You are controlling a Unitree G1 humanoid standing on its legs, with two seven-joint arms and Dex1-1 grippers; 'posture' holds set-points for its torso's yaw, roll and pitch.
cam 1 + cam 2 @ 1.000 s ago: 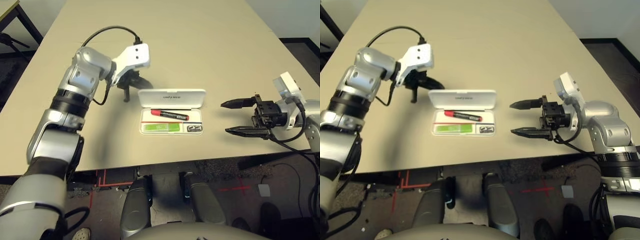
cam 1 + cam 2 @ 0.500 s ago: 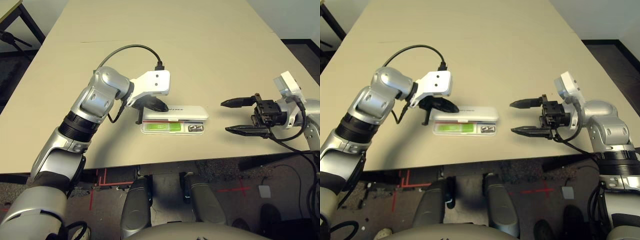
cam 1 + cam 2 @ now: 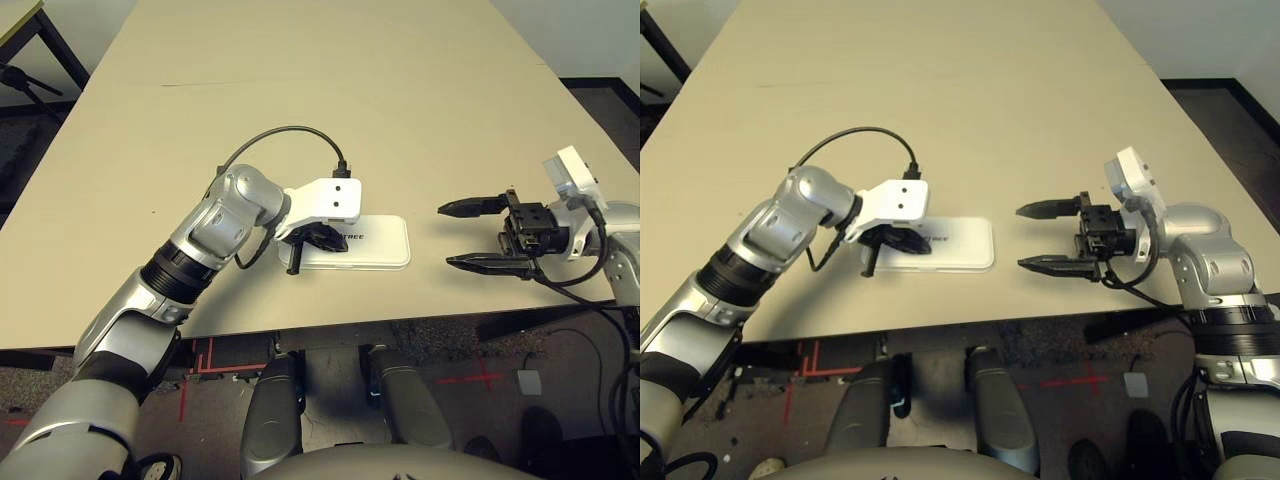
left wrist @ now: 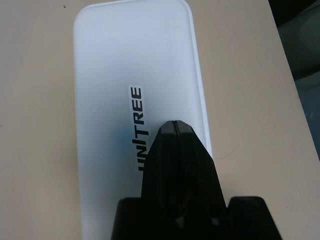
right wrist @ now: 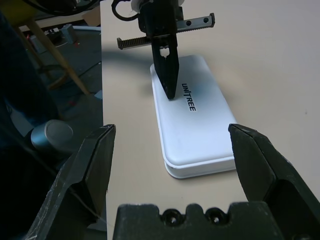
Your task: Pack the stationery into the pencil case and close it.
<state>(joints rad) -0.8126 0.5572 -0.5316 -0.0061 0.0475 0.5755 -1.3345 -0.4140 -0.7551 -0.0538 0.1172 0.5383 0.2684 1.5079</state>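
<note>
Pale tabletop (image 3: 300, 120), with full "UNITREE" lettering (right wrist view) on white case (image 5: 202, 125).

The lid (image 3: 385, 238) of the white pencil case (image 5: 197, 145), upright and wide open at first and then tipped partway over, now lies down flat across the case. The red marker, in sight inside at first, is now hidden beneath it, and so are the light-green stick, the small silver-and-black piece and the red and blue stripe. The left gripper (image 4: 176, 125), earlier beyond the case's left end and off to its far side, is now nearer the robot's body and farther to the right, its closed fingertips down at the lid beside the dark lettering (image 4: 137, 127). The left forearm (image 3: 180, 265) has swung along with it.
</note>
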